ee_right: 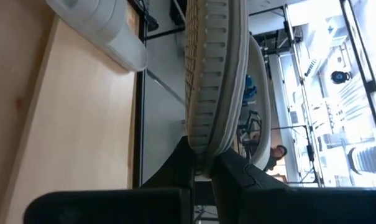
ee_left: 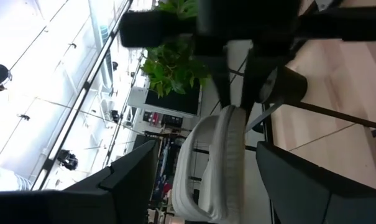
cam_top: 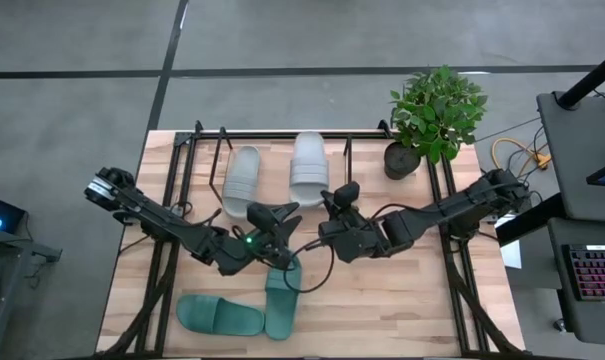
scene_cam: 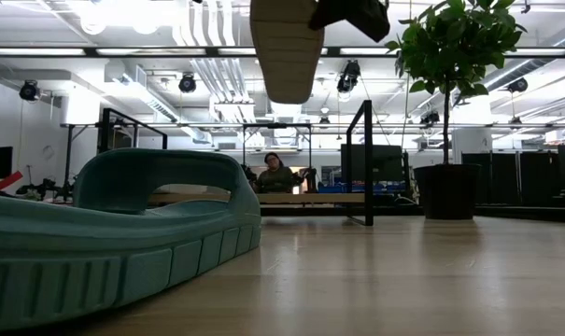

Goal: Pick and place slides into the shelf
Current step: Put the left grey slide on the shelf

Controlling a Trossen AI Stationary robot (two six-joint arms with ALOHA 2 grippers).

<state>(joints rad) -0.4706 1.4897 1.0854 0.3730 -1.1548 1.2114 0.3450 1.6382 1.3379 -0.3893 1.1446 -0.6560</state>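
My right gripper (cam_top: 334,197) is shut on a light grey slide (cam_top: 308,168), held up over the shelf (cam_top: 197,135); its sole (scene_cam: 287,47) shows from below in the low view. My left gripper (cam_top: 280,213) is open and level beside it, with its fingers (ee_left: 135,177) apart; the held slide (ee_left: 215,162) shows beyond the gap, and I see no touch. A second grey slide (cam_top: 242,182) rests sole down on the shelf board. Two dark green slides (cam_top: 220,316) (cam_top: 282,298) lie on the table near its front edge. My right gripper pinches one end of the grey slide's sole (ee_right: 203,146) between its two fingers, one on the treaded underside and one on the footbed side. The fingers come nearly level from the table's right and lie along the slide. The slide is lifted clear, strap up, reaching away from the fingers.
A potted plant (cam_top: 434,115) stands at the table's far right corner. The shelf's black posts (scene_cam: 366,159) rise at the back. The nearer green slide (scene_cam: 123,233) fills the low view's left. A person (scene_cam: 277,173) sits in the room beyond the table.
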